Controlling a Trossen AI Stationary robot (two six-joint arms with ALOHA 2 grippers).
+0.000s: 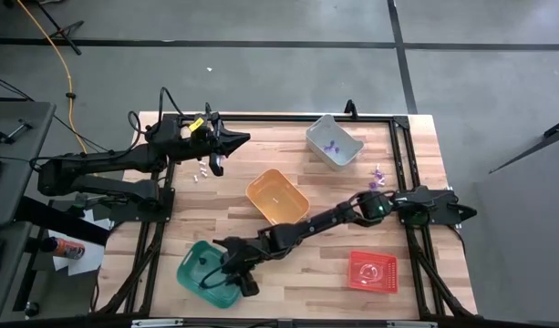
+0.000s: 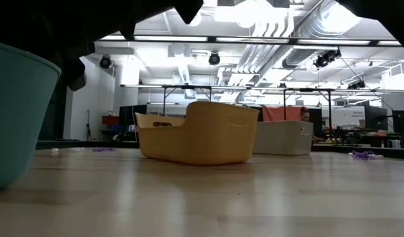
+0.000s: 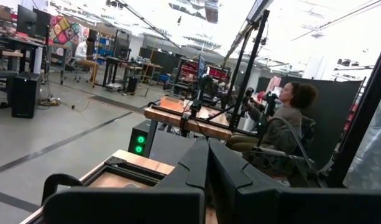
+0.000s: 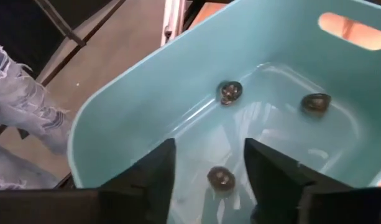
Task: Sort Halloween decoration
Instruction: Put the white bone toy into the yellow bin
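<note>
The right pincer [image 4: 207,163] stood about half open and empty directly above the green bin [image 1: 195,266], where three dark trinkets [image 4: 230,91] already lay on the floor, one just below its fingers. The trinkets not yet sorted lay far from it: the whitish ones [image 1: 204,169] on the tabletop [image 1: 288,273] just beside the left pincer [image 1: 238,138], which was fully shut and holding nothing, and the purple ones [image 1: 377,173] near the right arm's base. So, in my judgement, the left arm was nearer to the whitish pieces.
</note>
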